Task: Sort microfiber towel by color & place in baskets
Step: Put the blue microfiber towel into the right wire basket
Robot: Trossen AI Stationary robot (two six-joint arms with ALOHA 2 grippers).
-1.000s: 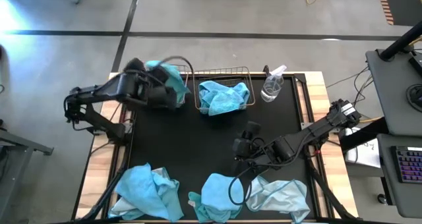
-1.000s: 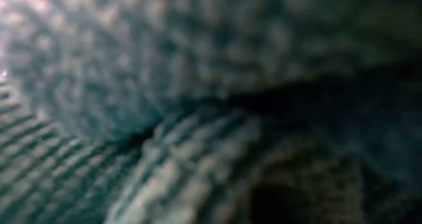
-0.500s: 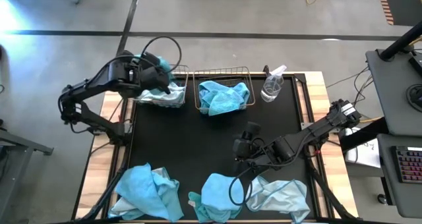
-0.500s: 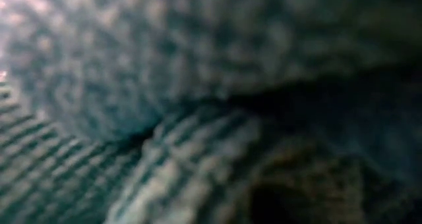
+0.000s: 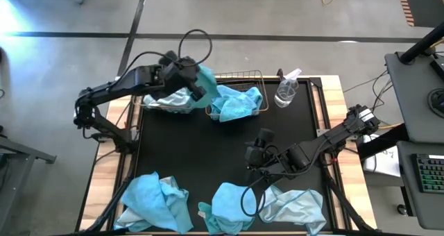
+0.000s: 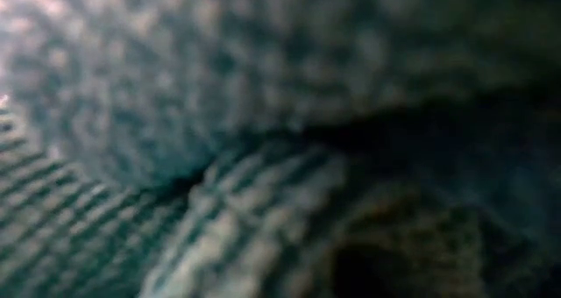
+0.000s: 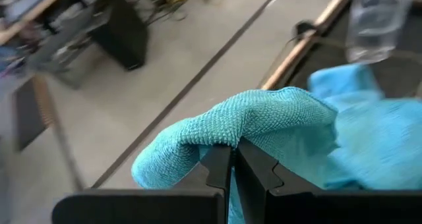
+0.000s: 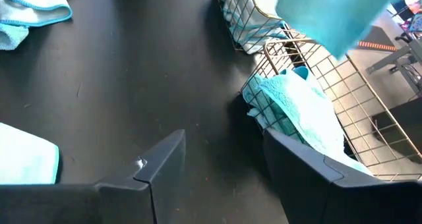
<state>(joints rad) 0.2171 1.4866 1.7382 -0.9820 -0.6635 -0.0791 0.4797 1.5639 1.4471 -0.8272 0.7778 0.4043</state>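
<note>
Now the left gripper (image 5: 201,90) is clamped shut on a turquoise towel (image 7: 264,122), held above the seam between the two baskets at the tabletop's far edge. The left basket (image 5: 148,104) holds a pale towel (image 5: 170,100); the right basket (image 5: 236,75) holds another turquoise one (image 5: 236,103). A spray bottle (image 5: 286,89) stands just beside the right basket, near the far right corner.

The right gripper (image 8: 217,165) hangs over the middle of the tabletop (image 5: 208,153), its fingers spread wide and empty, pointing left across the mat. Around it the dark mat is bare from the baskets down to the near row of cloths, so the centre is open room; the arms' bases flank the side edges.

Half a second ago the left gripper was over the far left end of the left basket; it has since swung rightward with its towel to the right basket's left rim. The right arm has not moved.

Count: two baskets, one bottle, and six towels in all: one held, one in each basket, and three along the near edge, namely a turquoise heap at left (image 5: 156,200), a turquoise one at centre (image 5: 225,205), and a pale one at right (image 5: 295,207). The low view is filled by blurred cloth weave.
</note>
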